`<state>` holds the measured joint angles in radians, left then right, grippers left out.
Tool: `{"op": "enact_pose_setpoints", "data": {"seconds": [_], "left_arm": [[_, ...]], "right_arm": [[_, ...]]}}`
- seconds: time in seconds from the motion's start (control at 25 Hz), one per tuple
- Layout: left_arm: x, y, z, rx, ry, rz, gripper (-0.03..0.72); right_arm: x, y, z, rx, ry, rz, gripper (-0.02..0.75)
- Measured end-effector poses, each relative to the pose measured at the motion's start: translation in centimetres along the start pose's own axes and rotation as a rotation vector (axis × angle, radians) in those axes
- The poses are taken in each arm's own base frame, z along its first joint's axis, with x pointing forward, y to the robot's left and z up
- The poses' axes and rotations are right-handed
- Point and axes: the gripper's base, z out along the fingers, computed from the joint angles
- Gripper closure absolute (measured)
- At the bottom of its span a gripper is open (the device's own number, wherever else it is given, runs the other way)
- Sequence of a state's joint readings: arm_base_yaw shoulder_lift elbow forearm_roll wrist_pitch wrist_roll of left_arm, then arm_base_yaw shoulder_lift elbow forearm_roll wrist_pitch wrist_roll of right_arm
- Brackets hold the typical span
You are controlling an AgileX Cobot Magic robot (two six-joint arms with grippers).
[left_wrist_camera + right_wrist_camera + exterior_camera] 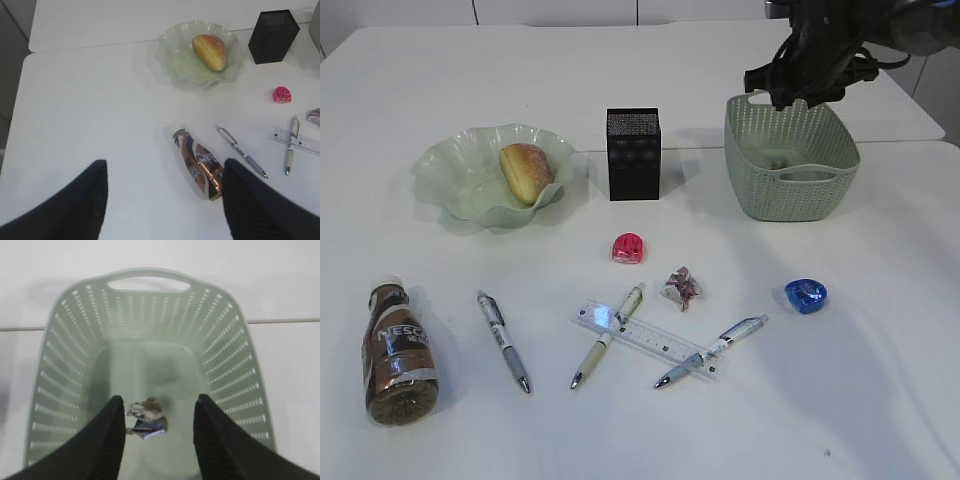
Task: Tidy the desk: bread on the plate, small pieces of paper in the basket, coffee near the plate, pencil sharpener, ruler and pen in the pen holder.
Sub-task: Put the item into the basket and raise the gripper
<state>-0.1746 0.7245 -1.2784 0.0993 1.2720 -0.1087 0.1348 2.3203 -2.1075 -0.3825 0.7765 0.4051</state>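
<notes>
One crumpled paper scrap (146, 420) lies in the basket (150, 315) below the right gripper (159, 435), its jaws spread and empty. Left gripper (165, 200) hovers spread above the near-left coffee bottle (199, 162).

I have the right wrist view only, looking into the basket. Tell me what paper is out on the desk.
Observer: One crumpled paper piece lies on the desk, just behind the ruler.
Operator: Report the bread.
Observer: The bread sits on the plate.
Operator: Now the coffee.
Observer: The coffee bottle lies on its side at the front left, apart from the plate.
</notes>
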Motion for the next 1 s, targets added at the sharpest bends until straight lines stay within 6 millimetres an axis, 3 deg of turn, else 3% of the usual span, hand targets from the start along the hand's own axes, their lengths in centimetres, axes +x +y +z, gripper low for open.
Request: {"op": "enact_pose_setpoints", "data": {"seconds": [0.44,0.76,1.0], "left_arm": [[0.0,0.2,0.1,-0.021,0.0,0.005,0.186],[-0.4,0.1,0.9,-0.028,0.026,0.009,0.186],[-0.4,0.1,0.9,-0.031,0.025,0.01,0.186]], "right_arm": [[1.0,-0.1,-0.5,-0.003,0.132,-0.013,0.37],[0.2,-0.4,-4.2,-0.051,0.317,-0.086,0.37],[-0.5,1.4,-6.9,-0.276,0.317,-0.055,0.37]]}}
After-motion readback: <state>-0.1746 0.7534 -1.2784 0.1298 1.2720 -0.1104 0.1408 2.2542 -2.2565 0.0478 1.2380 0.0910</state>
